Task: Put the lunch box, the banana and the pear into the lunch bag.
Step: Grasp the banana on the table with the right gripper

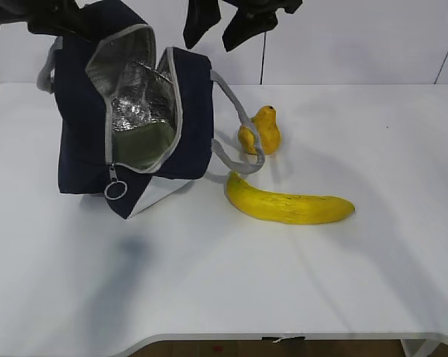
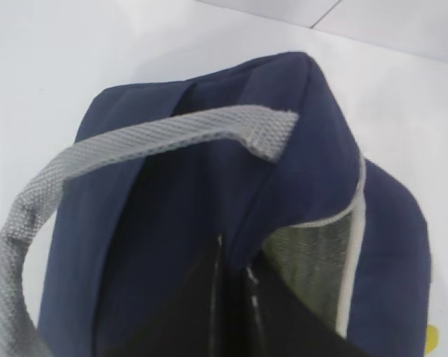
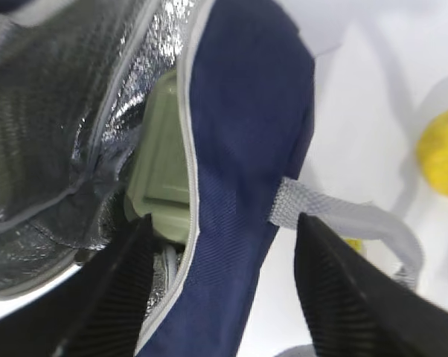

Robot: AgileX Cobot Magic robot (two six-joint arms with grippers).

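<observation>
The navy lunch bag (image 1: 82,134) stands tilted at the left of the table with its mouth open, showing the foil lining. The lunch box (image 1: 144,141) lies inside it, and its pale green lid also shows in the right wrist view (image 3: 161,171). My left gripper (image 2: 235,260) is shut on the bag's top fabric edge, at the top left of the exterior view (image 1: 60,26). My right gripper (image 1: 220,37) is open and empty above the bag's right wall (image 3: 246,149). The pear (image 1: 260,128) and the banana (image 1: 287,202) lie on the table to the right of the bag.
A grey strap handle (image 1: 239,126) hangs from the bag toward the pear, and another arches over the bag (image 2: 157,137). The zipper's ring pull (image 1: 114,190) dangles at the bag's front. The white table (image 1: 209,282) ends at its front edge near the bottom.
</observation>
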